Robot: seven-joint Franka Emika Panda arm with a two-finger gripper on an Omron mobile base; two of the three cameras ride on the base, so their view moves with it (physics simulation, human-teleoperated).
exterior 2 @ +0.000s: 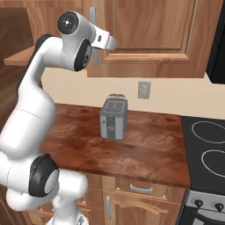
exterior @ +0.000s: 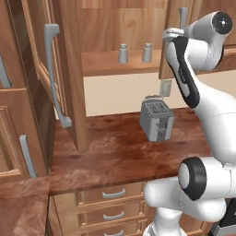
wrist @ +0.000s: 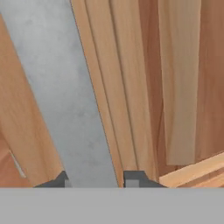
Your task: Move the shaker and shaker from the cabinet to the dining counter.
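The two-finger gripper (wrist: 94, 178) of the white arm is clamping the long grey bar handle (wrist: 61, 96) of a warm brown wooden cabinet door (wrist: 144, 87): in the hand view the two dark tips are standing on both sides of the grey bar, closed against it. In my judgement the arm is holding this handle in order to swing the right door (exterior 2: 149, 35) open, because it is covering a part of the upper wall cabinet. The left door (exterior: 55, 78) is already standing wide open, so the wooden shelf (exterior: 120, 67) inside is showing. On this shelf the two small light-grey cylindrical shakers with rounded caps are standing upright, one (exterior: 122, 54) a little apart from the other (exterior: 147, 53), both not yet taken. Below the cabinet, a glossy reddish-brown worktop (exterior: 110, 156) is carrying a grey metal toaster (exterior: 157, 120), which is standing near the cream wall with a pale socket plate (exterior 2: 143, 89). Under the worktop, drawers with small curved handles (exterior: 113, 194) are lining the front, and a black stove top (exterior 2: 206, 149) is lying at the right end.
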